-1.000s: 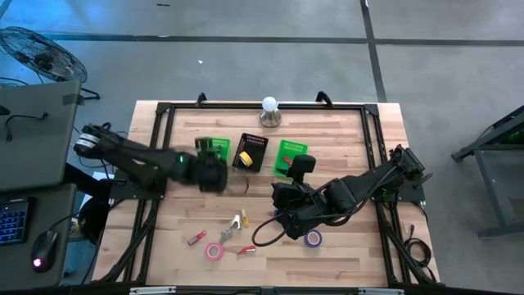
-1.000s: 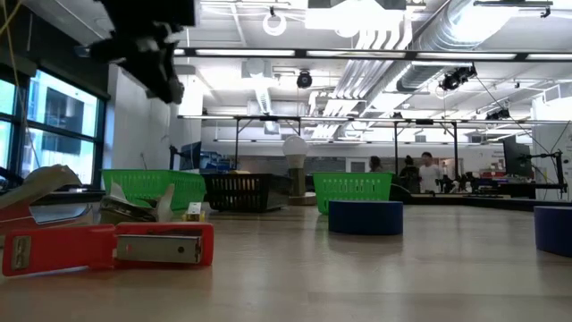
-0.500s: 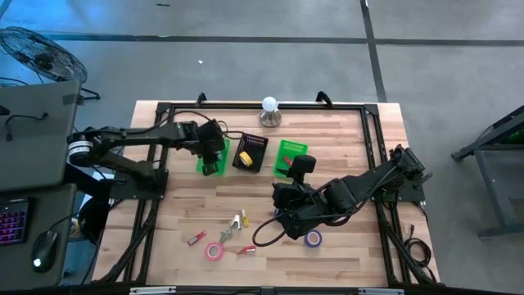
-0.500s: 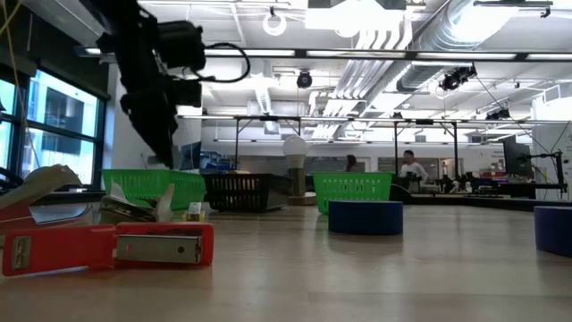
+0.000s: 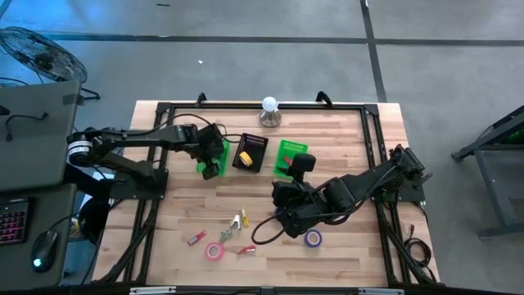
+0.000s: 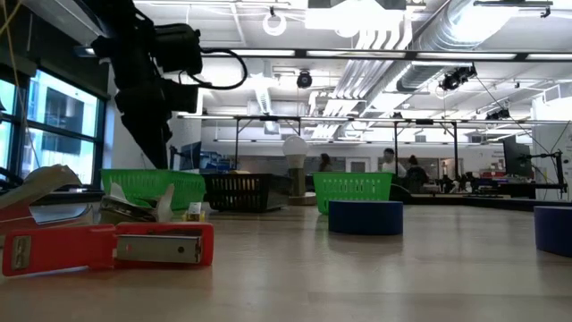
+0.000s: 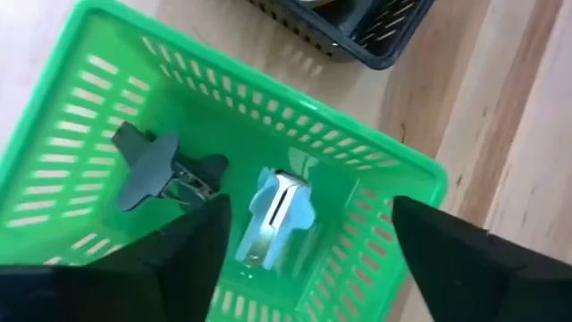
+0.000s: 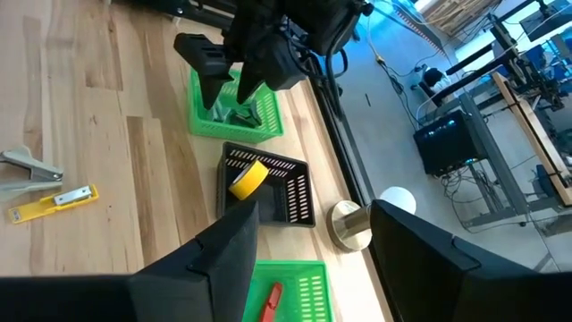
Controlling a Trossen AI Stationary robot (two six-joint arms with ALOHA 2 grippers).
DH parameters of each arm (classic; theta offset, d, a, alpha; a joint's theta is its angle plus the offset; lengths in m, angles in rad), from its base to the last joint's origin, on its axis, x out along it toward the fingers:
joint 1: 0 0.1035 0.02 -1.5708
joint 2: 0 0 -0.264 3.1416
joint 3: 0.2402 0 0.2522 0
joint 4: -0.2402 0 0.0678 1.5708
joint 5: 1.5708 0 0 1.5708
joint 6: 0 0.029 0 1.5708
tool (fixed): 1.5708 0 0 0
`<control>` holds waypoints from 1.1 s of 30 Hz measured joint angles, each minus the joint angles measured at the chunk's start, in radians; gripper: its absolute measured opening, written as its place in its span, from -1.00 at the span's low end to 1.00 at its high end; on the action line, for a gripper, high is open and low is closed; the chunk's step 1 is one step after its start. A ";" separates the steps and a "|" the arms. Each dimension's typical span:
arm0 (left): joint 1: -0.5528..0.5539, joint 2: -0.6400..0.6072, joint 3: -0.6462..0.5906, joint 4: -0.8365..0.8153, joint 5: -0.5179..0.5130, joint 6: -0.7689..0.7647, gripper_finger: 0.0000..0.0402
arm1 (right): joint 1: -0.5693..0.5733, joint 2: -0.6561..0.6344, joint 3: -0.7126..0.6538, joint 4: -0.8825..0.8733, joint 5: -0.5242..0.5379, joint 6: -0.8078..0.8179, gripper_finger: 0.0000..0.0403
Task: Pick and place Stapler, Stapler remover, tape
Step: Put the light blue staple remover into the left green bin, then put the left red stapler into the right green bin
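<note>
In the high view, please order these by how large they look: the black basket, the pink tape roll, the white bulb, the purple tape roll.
1. black basket, clearly largest.
2. white bulb, pink tape roll and purple tape roll look about alike; I would not rank these three.

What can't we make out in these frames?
- Green basket contents: low view, its wall hides them.
- Stapler: low view, left edge cuts it.
- Blue tape: high view, right gripper beside it; contact unclear.
- Red item in the other green basket: right wrist view, bottom edge cuts it.
</note>
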 joint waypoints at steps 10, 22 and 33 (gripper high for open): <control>-0.029 -0.008 0.109 -0.168 0.018 -0.097 0.68 | 0.000 0.000 0.000 -0.004 -0.004 -0.004 0.03; -0.495 -0.008 0.109 -0.270 0.088 -0.674 0.69 | 0.000 0.000 0.000 -0.018 -0.019 -0.048 0.03; -1.053 0.039 0.089 -0.111 -0.238 -1.385 0.69 | 0.000 0.000 0.000 -0.018 -0.053 -0.088 0.03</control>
